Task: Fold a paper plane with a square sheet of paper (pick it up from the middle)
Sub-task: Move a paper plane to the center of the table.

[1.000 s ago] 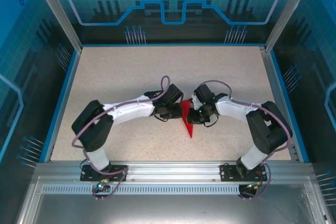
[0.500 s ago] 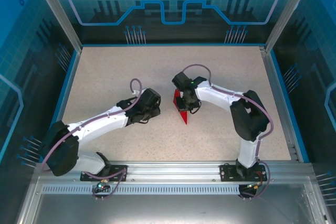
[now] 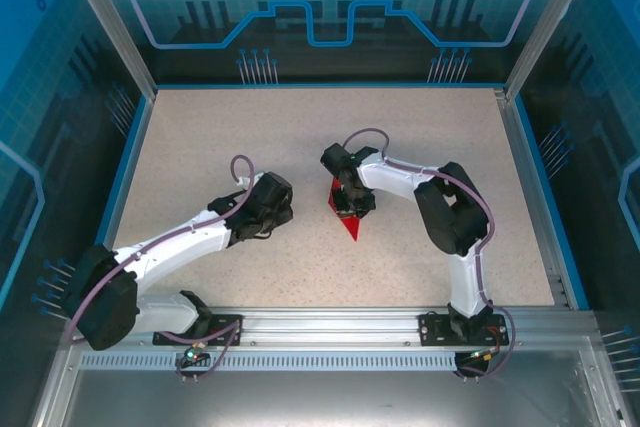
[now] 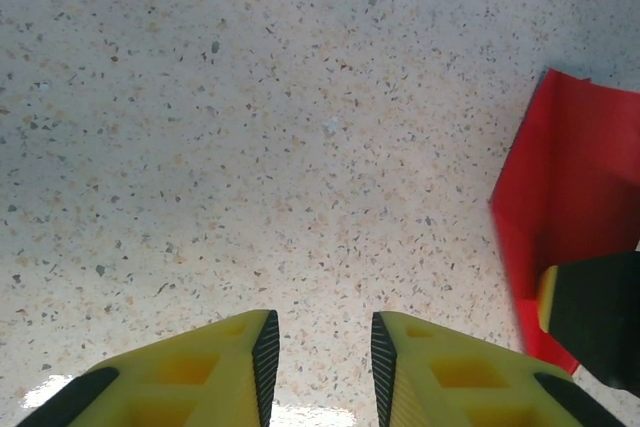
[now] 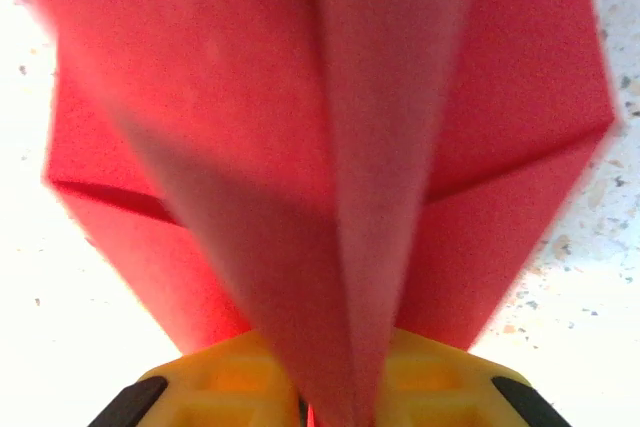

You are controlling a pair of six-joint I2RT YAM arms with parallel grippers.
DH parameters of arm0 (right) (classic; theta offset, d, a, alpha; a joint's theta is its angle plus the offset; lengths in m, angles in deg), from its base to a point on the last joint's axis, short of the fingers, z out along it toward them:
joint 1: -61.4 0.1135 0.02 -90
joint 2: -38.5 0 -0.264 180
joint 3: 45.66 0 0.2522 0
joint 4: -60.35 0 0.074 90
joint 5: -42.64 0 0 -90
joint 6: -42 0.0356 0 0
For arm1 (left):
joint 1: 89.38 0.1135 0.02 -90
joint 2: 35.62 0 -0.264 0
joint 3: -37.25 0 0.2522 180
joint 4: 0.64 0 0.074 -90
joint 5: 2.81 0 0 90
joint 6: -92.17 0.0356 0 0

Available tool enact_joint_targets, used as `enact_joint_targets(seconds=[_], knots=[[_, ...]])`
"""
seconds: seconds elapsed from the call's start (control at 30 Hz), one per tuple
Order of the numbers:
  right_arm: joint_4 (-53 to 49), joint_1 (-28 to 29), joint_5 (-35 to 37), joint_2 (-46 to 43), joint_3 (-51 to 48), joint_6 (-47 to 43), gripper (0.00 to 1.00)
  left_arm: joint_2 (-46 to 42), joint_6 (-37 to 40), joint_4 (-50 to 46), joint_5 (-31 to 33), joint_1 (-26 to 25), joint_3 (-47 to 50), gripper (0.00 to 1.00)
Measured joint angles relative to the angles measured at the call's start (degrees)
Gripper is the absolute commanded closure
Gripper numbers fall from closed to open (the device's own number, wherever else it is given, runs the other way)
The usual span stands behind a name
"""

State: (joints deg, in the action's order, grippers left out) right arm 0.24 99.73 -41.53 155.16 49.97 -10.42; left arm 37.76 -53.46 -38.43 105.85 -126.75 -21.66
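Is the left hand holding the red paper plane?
No, the left hand is empty; the red paper plane sits off to its side.

The whole speckled table is taken in by a fixed camera set high above and behind the arm bases, tilted down and forward. The left wrist view is taken from low over the tabletop, along the left gripper, and the paper plane is caught at its right edge. The right wrist view is held very close to that plane, seen blurred above the right gripper. The plane is shared by all three views.
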Motion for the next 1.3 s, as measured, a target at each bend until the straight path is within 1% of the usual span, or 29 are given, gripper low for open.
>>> enact_joint_targets(seconds=[0.17, 0.4, 0.57, 0.7, 1.03, 1.13, 1.3], knots=[[0.11, 0.00, 0.00, 0.24, 0.00, 0.66, 0.77, 0.04, 0.00, 0.44, -0.04, 0.15, 0.02, 0.65], [0.11, 0.17, 0.28, 0.22, 0.02, 2.29, 0.83, 1.14, -0.02, 0.81, -0.50, 0.15, 0.00, 0.66], [-1.84, 1.55, 4.76, 0.17, 1.27, 3.45, 0.80, 1.36, 0.00, 1.07, -0.83, 0.15, 0.00, 0.66], [-2.64, 2.19, 7.08, 0.04, 1.84, 4.74, 0.82, 1.64, 0.00, 1.66, -0.94, 0.15, 0.00, 0.66], [-1.05, 2.14, 5.35, 1.88, 2.43, 6.69, 0.81, 2.91, 0.00, 1.92, -1.60, 0.20, 0.00, 0.66], [-1.05, 2.08, 5.14, 1.88, 2.47, 7.04, 0.79, 3.04, 0.02, 1.90, -1.79, 0.20, 0.00, 0.66], [-0.68, 1.88, 3.82, 1.29, 2.47, 6.91, 0.70, 3.08, 0.04, 1.90, -1.97, 0.20, 0.00, 0.66]])
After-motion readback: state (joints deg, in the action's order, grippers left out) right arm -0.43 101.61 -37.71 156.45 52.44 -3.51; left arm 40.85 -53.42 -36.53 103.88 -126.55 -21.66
